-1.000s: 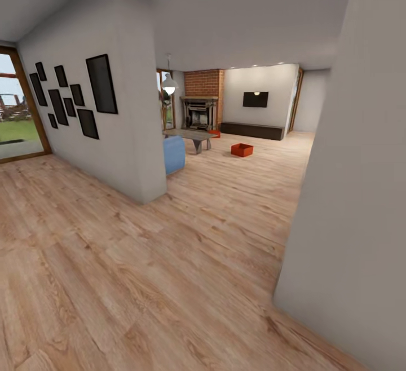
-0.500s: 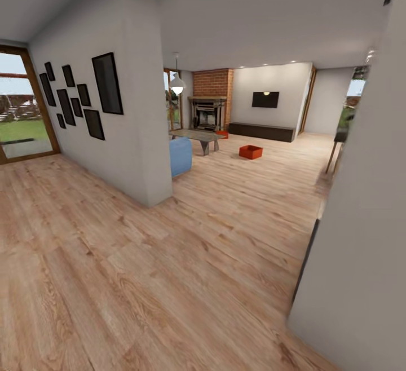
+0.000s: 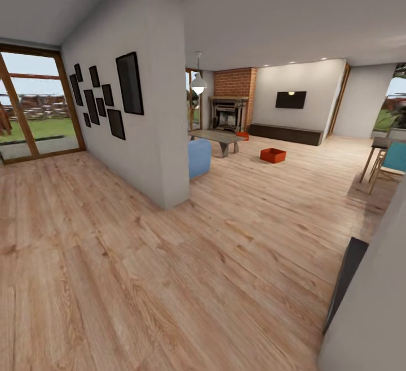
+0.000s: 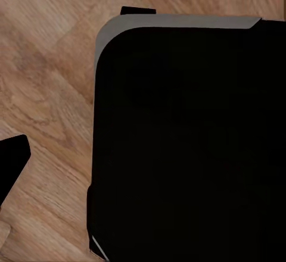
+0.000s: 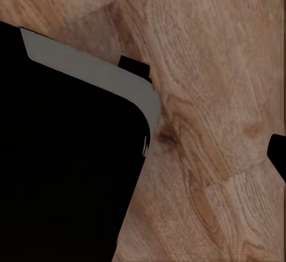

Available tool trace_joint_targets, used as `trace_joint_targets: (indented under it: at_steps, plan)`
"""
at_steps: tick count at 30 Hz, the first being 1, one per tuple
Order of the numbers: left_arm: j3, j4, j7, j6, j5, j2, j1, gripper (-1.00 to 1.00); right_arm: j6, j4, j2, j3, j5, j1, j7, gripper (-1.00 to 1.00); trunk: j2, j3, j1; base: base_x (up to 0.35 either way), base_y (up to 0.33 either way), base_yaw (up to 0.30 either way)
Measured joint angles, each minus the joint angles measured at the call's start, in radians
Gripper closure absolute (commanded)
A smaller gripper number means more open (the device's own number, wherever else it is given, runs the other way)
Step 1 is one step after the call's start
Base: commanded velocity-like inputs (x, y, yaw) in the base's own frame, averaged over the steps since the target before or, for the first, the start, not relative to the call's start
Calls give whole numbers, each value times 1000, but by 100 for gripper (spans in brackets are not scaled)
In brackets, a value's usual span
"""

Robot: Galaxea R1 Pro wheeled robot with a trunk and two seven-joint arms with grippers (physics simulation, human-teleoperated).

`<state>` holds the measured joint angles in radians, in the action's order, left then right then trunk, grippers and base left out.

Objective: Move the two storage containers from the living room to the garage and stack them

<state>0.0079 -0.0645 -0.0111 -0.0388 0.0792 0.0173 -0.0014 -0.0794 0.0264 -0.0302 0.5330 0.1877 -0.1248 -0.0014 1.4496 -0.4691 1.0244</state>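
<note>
One storage container [image 3: 273, 155] sits on the living-room plank floor [image 3: 169, 258], far ahead and slightly right of me; the second [image 3: 242, 135] lies beyond the low table [image 3: 217, 136]. Neither arm is nearer. My grippers' state: cannot tell.

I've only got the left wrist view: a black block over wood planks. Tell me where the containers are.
Observer: The head view shows the near storage container on the living-room planks, far ahead and right of centre.
Operator: Give me the second one.
Observer: The far storage container sits farther back, beside the coffee table and in front of the brick fireplace.
Operator: Report what stands along the way.
Observer: A white partition wall juts in at the left, with a blue sofa just behind its corner.
</note>
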Motion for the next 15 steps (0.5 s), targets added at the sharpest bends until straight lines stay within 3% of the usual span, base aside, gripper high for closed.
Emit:
trace_joint_targets:
  at_steps: [7, 10, 15]
  plan:
    - [-5, -11, 0, 40, -4, -4, 0, -100, 0, 0, 3, 0, 1, 0, 0, -100, 0, 0, 0, 323, 0, 7]
    - [-5, -62, 0, 76, -3, -2, 0, -100, 0, 0, 4, 0, 2, 0, 0, -100, 0, 0, 0, 323, 0, 0]
    - [-5, -81, 0, 79, -2, -2, 0, -100, 0, 0, 3, 0, 1, 0, 0, -100, 0, 0, 0, 323, 0, 0]
